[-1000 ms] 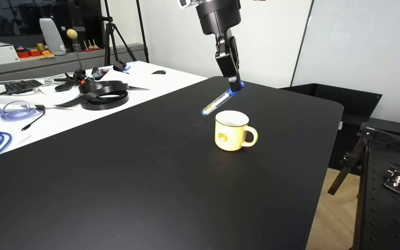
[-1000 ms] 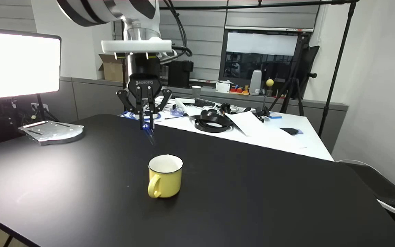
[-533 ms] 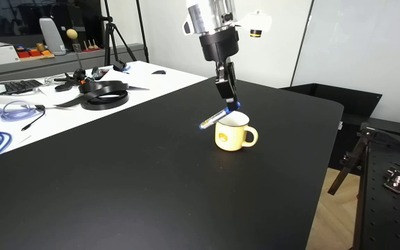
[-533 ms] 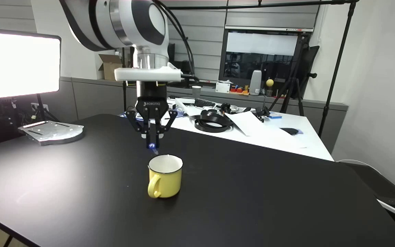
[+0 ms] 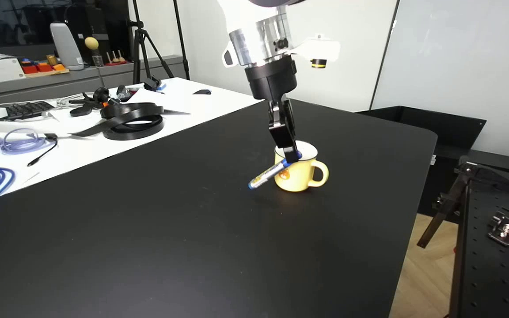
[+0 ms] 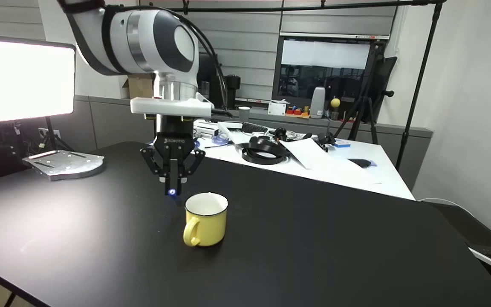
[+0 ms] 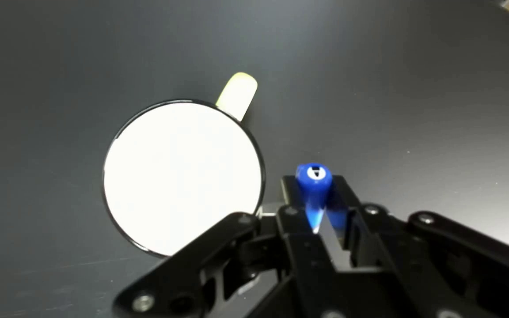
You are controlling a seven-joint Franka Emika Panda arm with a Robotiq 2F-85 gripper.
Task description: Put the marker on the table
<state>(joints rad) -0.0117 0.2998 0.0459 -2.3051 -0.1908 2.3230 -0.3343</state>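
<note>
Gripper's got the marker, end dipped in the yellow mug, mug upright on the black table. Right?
No: the marker is outside the yellow mug, beside it; both exterior views show this. The gripper does hold the marker, and the mug stands upright on the black table.

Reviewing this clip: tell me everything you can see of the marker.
The marker is slim and plastic-looking: a whitish barrel with yellowish printing, a small blue lower tip, and a longer blue upper part, probably the cap, its round end bearing a white disc with a dark mark. The gripper pinches that blue part, holding the marker aslant beside the mug; the wrist view shows a gap between the blue end and the mug's rim. Whether the lower tip touches the table is unclear.
</note>
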